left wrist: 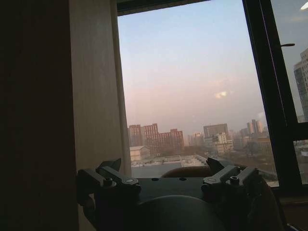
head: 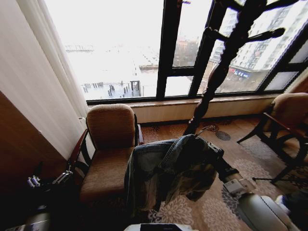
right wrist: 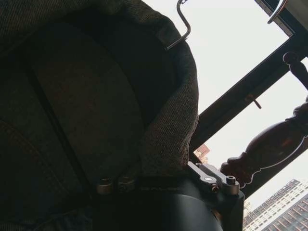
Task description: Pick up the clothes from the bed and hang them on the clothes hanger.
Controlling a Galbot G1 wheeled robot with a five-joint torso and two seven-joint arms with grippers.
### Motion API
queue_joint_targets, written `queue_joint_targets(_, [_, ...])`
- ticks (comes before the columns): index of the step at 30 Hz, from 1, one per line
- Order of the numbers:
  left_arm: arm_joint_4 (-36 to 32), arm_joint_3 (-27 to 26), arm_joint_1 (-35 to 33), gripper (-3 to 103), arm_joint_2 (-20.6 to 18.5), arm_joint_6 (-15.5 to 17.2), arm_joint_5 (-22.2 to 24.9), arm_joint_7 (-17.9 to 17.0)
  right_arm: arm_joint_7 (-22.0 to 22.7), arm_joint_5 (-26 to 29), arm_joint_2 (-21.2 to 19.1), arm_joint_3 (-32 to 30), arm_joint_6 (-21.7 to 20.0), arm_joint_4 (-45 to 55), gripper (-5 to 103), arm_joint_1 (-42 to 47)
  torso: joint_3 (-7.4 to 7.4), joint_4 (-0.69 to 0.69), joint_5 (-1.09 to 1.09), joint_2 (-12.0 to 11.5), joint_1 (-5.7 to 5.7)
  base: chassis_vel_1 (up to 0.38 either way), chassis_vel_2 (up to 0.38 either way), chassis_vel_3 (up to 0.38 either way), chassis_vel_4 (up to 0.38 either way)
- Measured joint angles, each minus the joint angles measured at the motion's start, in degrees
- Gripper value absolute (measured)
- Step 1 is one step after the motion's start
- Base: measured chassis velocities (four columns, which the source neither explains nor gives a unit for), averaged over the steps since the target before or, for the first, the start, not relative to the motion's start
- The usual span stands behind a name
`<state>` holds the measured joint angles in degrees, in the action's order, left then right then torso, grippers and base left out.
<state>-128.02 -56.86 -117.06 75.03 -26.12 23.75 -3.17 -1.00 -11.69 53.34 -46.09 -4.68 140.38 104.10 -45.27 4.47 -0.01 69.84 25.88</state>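
Observation:
The clothes, a faded denim jacket [head: 168,168], hang bunched low in the middle of the head view, draped over my right gripper [head: 214,153], which is shut on them. Up close, dark denim [right wrist: 86,96] covers one finger of the right gripper [right wrist: 163,177]. The clothes hanger's silver hook [head: 208,128] [right wrist: 180,26] pokes out above the collar; its black body is hidden in the cloth. My left gripper [head: 48,180] [left wrist: 168,175] sits low at the left, open and holding nothing. The bed is out of view.
A tall dark turned-wood coat stand [head: 226,62] [right wrist: 274,144] with pegs rises just behind the jacket. A brown armchair [head: 110,144] stands to the left, another chair [head: 288,115] to the right. Window sill [head: 192,103], curtain [head: 43,72] and patterned carpet [head: 250,159] surround them.

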Motion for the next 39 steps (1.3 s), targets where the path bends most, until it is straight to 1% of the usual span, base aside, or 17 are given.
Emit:
queue_joint_targets(7, [0.0,0.0,0.0,100,0.0,0.0,0.0,0.0,0.0,-0.2,0.2,0.3,0.0,-0.1,20,-0.1,-0.01,0.00,0.01,0.0,0.01,-0.146,-0.151,0.166,0.145])
queue_joint_targets(10, [0.0,0.0,0.0,100,0.0,0.0,0.0,0.0,0.0,-0.5,0.4,0.5,-0.1,-0.2,20,-0.1,-0.01,-0.01,0.02,0.0,0.00,-0.252,-0.249,0.253,0.229])
queue_joint_targets(13, [0.0,0.0,0.0,100,0.0,0.0,0.0,0.0,0.0,-0.7,0.4,0.6,-0.1,-0.2,20,-0.1,-0.01,0.02,0.03,0.0,0.00,-0.275,-0.279,0.245,0.271])
queue_joint_targets(19, [0.0,0.0,0.0,100,0.0,0.0,0.0,0.0,0.1,-0.8,0.4,0.6,-0.1,-0.2,20,0.0,0.00,0.00,0.01,0.0,0.00,-0.272,-0.288,0.266,0.284])
queue_joint_targets(22, [0.0,0.0,0.0,100,0.0,0.0,0.0,0.0,0.1,-0.9,0.5,0.6,-0.1,-0.1,20,0.1,-0.01,0.00,0.03,0.0,0.00,-0.257,-0.242,0.242,0.248])
queue_joint_targets(26, [0.0,0.0,0.0,100,0.0,0.0,0.0,0.0,0.1,-1.0,0.7,0.6,0.0,-0.1,20,0.2,-0.01,0.01,0.01,0.0,0.00,-0.204,-0.186,0.197,0.171])
queue_joint_targets(31, [0.0,0.0,0.0,100,0.0,0.0,0.0,0.0,0.2,-1.1,0.7,0.7,1.0,0.0,20,0.2,-0.01,0.00,0.05,0.0,0.00,-0.063,-0.061,0.081,0.055])
queue_joint_targets(36, [0.0,0.0,0.0,100,0.0,0.0,0.0,0.0,0.2,-1.2,0.8,0.3,1.0,0.4,20,0.5,0.00,0.01,-0.06,0.0,0.00,0.000,0.000,0.000,0.000])
queue_joint_targets(37, [0.0,0.0,0.0,100,0.0,0.0,0.0,0.0,0.2,-1.2,0.8,0.3,0.9,0.5,20,0.5,0.00,-0.01,-0.04,0.0,0.00,0.000,0.000,0.000,0.000])
queue_joint_targets(39, [0.0,0.0,0.0,100,0.0,0.0,0.0,0.0,0.2,-1.2,0.8,0.2,0.9,0.5,20,0.5,0.00,-0.01,-0.01,0.0,0.00,0.000,0.000,0.000,0.000])
